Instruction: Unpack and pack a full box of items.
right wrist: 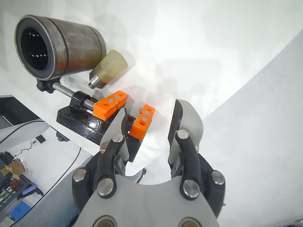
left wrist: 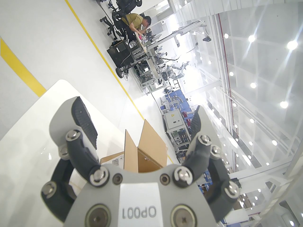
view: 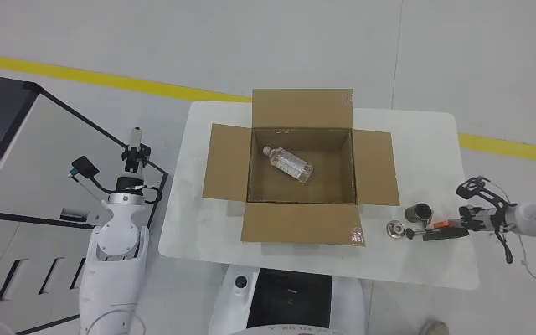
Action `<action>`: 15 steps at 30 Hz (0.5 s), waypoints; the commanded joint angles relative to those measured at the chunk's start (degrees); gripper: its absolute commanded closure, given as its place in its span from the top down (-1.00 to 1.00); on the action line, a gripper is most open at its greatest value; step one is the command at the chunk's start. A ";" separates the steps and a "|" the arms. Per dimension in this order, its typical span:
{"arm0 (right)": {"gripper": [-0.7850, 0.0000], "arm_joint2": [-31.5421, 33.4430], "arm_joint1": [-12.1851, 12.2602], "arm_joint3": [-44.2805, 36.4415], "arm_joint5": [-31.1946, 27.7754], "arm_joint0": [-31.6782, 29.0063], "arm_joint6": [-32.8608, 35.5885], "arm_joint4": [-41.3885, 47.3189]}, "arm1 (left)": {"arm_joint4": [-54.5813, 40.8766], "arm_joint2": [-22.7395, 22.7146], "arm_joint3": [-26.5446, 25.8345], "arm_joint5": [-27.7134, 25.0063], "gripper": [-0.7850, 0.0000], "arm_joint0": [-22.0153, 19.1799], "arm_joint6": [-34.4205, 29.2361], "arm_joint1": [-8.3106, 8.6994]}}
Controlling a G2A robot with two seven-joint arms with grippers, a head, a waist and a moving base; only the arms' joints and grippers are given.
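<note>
at the table's (view: 209, 230) centre, cardboard box (view: 301, 223) sits with all four flaps folded out. one clear plastic bottle (view: 289, 163) lies on its side on the box floor, toward the far left corner.

right of the box, on bare tabletop, four items in a tight cluster: metal cylinder (right wrist: 71, 48) standing on end with its hollow bore showing, small cream-capped plug (right wrist: 107, 70) touching its flank, round metal disc, and a black vise (right wrist: 94, 116) with orange jaws – its screw knob just beside the cylinder's rim.

right gripper (right wrist: 150, 112) is low over the table at the vise's jaw end, fingers moderately spread, gripping nothing; one finger overlaps the vise in the wrist view – contact cannot be told.

left gripper (left wrist: 137, 105) is off the table's left side, pointing upward, fingers spread wide, nothing between them.
</note>
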 commanded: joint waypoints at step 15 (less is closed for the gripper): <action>-0.51 -4.49 1.55 0.78 -0.42 0.52 -0.42 3.94 | 0.00 0.00 0.00 0.00 1.00 0.00 0.00 0.00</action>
